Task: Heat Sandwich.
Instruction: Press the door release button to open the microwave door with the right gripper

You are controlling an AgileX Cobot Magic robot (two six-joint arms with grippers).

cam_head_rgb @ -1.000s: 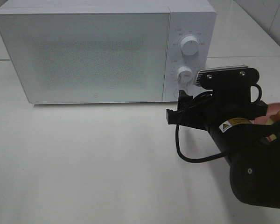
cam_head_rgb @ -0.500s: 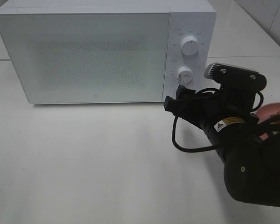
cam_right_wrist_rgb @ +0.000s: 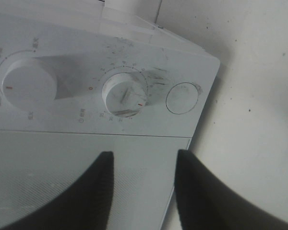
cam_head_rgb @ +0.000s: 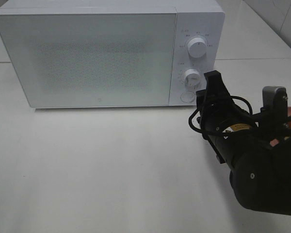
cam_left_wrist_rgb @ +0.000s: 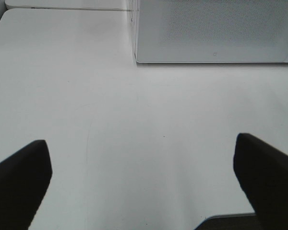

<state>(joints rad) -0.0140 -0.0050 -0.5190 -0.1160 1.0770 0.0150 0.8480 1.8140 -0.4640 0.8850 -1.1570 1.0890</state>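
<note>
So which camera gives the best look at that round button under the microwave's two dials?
The right wrist view: the round button is close up and unobstructed. The exterior high view shows it small, beside the right arm. The left wrist view shows only the microwave's door.

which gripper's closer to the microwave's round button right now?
Right. The right gripper sits open just in front of the round button, beside the lower dial. The left gripper is over the table off the microwave's far door corner.
</note>
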